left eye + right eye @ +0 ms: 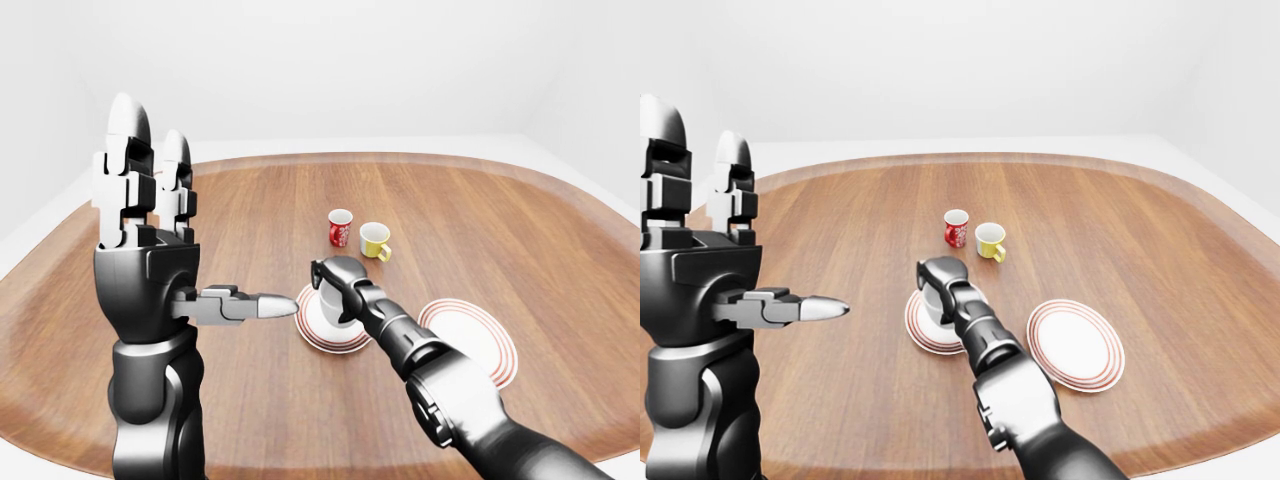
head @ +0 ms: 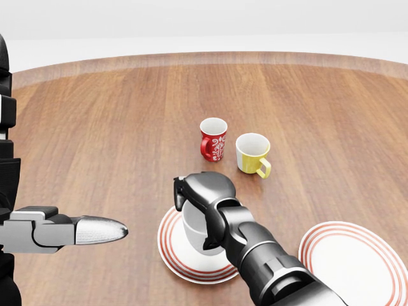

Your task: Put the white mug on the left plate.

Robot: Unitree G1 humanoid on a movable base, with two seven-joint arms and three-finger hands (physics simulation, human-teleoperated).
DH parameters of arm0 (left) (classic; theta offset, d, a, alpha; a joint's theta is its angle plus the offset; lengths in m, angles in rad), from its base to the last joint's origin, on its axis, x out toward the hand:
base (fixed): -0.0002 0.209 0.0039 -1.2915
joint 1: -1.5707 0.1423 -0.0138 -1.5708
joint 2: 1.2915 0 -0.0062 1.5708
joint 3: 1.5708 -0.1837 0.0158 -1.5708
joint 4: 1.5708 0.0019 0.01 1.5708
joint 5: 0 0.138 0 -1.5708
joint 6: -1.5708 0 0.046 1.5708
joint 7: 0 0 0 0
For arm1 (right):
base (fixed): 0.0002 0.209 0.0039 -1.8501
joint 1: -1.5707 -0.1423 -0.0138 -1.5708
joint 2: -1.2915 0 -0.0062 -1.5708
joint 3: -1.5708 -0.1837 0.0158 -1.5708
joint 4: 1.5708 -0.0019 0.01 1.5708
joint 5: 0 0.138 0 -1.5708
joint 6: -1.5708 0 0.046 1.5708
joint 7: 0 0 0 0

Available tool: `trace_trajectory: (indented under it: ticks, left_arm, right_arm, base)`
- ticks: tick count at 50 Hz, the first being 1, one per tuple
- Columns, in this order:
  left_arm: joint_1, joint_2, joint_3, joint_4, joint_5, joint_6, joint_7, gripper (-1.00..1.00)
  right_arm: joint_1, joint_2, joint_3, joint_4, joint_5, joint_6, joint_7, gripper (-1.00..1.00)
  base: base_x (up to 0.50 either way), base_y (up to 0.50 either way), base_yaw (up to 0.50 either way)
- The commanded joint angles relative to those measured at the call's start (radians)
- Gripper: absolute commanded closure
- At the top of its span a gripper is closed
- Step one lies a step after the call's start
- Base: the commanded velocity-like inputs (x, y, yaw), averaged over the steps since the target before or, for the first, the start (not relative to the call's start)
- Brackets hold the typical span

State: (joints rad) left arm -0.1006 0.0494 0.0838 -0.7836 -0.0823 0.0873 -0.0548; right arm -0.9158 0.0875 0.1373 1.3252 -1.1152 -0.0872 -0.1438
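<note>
My right hand is shut on the white mug, gripping it from above by the rim and side. The mug stands upright over the middle of the left plate, a white plate with red rings. Its base is at the plate's surface, but I cannot tell whether it touches. My left hand is raised at the left of the left-eye view. It is open and empty, with its fingers pointing up and its thumb pointing right.
A red patterned mug and a yellow mug stand side by side above the left plate in the head view. A second red-ringed plate lies at the lower right. The round wooden table spreads all around.
</note>
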Motion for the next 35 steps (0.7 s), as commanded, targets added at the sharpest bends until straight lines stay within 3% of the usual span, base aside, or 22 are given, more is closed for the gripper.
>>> trace_trajectory:
  ticks: [1,35]
  left_arm:
    - [0.002,0.0,0.0,-0.002,-0.001,0.0,0.0,-0.98]
    - [-0.005,0.003,0.004,0.001,-0.005,0.0,0.0,-0.98]
  right_arm:
    - [0.004,0.003,-0.002,0.002,0.013,0.0,-0.016,1.0]
    - [0.02,0.009,0.002,0.008,-0.001,0.0,-0.027,1.0]
  base:
    - [0.0,0.0,0.0]
    - [0.0,0.0,0.0]
